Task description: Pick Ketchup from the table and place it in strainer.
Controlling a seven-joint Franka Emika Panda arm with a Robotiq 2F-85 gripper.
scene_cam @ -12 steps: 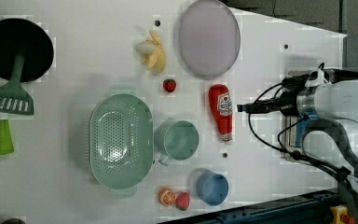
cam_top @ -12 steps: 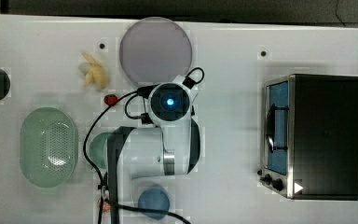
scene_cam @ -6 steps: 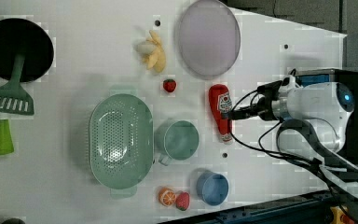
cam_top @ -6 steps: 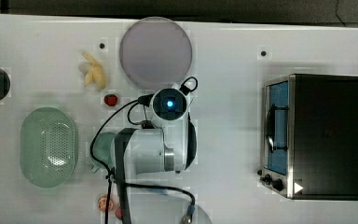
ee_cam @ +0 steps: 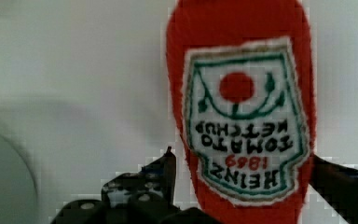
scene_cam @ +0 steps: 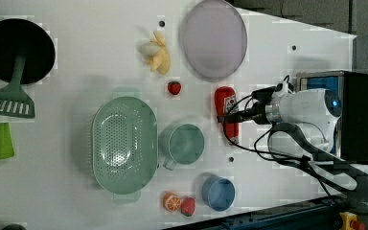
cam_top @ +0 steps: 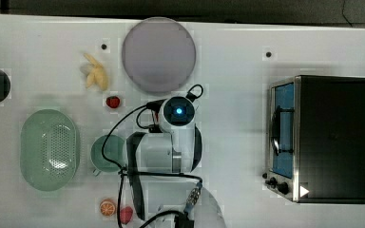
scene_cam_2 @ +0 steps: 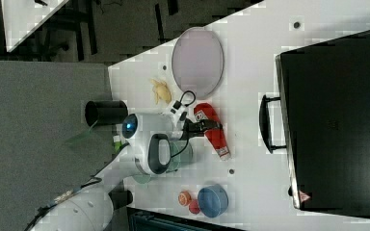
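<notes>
Wrist view first, nearest of all: the ketchup (ee_cam: 242, 107) looms in the middle and right of the frame, label up, with a dark finger (ee_cam: 161, 175) low at centre-left and another (ee_cam: 342, 179) at the lower right edge. The fingers stand spread, one on each flank of the bottle, and whether they touch it cannot be made out. By its fuzzy edges it looks like a soft, light toy bottle that should give a little under pressure and not slip easily. A hold across the broad labelled body, where the fingers already straddle it, seems the safest; the tapering nozzle would likely pivot out.

Left view, further back: the gripper (scene_cam: 237, 115) sits right of centre against the bottle (scene_cam: 226, 103), which lies flat on the white table (scene_cam: 76, 76), nozzle toward the frame's lower edge. The arm (scene_cam: 306, 108) reaches in from the right side, wrist pointed down at the bottle.

Farther off, the strainer (scene_cam: 123, 143) rests left of centre, with a green cup (scene_cam: 186, 143) between it and the bottle.
</notes>
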